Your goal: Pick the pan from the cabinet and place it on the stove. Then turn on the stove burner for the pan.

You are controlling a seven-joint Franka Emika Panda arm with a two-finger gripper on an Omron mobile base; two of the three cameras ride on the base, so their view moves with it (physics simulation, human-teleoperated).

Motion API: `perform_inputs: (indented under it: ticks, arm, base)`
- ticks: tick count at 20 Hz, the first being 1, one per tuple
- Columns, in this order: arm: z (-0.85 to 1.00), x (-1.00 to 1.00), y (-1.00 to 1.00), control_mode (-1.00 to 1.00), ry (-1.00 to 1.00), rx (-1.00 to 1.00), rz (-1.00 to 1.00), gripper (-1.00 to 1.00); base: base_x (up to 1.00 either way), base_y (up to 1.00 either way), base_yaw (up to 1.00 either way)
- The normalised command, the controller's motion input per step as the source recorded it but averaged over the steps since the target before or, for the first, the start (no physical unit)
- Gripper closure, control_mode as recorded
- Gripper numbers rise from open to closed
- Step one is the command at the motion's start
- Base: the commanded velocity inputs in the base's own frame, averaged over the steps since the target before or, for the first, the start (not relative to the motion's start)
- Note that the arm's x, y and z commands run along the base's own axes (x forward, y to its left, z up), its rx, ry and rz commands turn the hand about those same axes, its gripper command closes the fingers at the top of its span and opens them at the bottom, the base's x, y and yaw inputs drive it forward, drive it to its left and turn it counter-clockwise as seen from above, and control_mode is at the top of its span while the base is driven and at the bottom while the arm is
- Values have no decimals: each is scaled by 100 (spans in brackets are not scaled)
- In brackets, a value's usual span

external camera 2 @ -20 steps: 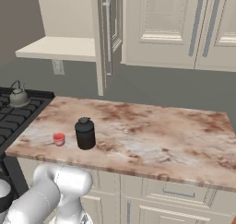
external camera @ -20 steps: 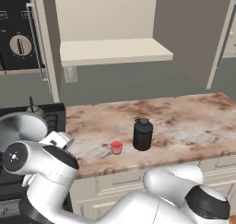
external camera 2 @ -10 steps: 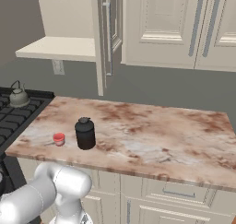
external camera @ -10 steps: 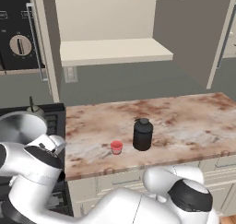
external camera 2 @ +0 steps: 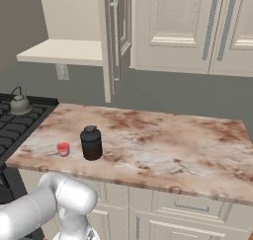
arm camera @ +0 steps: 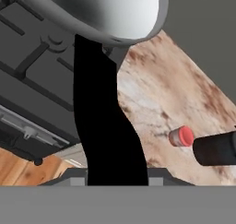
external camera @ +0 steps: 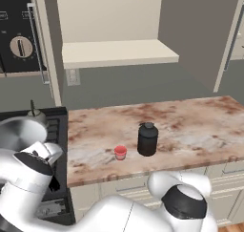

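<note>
Pan point(arm camera: 106, 11), one of it, hangs over the near left part of the stove point(external camera: 56, 131), its long black handle point(arm camera: 103, 126) running down between the claw's fingers, which are clenched on it. In the left base view the pan's silver bowl point(external camera: 19, 133) sits just above the arm's wrist, over the black grates. One silvery knob strip point(arm camera: 27, 126) runs along the stove's near edge, seen in the hand view. To the right lies one marbled counter point(external camera 2: 163, 145), with one small red cup point(external camera 2: 63, 148) near its front edge and one black jar point(external camera 2: 91, 143) just beside it on the right, the two apart. Below the counter are beige drawers point(external camera 2: 190, 207). Further back on the stove stands one small kettle point(external camera 2: 20, 103). On the far wall, one cabinet point(external camera 2: 64, 49) stands open, its two doors swung out and its one shelf point(external camera: 119, 52) showing. Right of it are two shut doors point(external camera 2: 197, 26) with grey bar handles. Far left is one black panel with a round dial point(external camera: 21, 46).
</note>
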Motion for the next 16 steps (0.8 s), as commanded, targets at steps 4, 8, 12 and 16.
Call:
perform_inputs:
  ticks: [4, 8, 12, 16]
  arm:
    - [-7, 0, 26, -100, 7, 0, -5, 100]
    - [-10, -1, 13, -100, 7, 0, -4, 100]
    - [-17, -6, 0, -100, 1, 2, -4, 100]
    - [-39, -1, 1, -100, 0, 1, -5, 100]
  base:
    - [0, 0, 0]
    - [0, 0, 0]
    - [0, 0, 0]
    - [0, 0, 0]
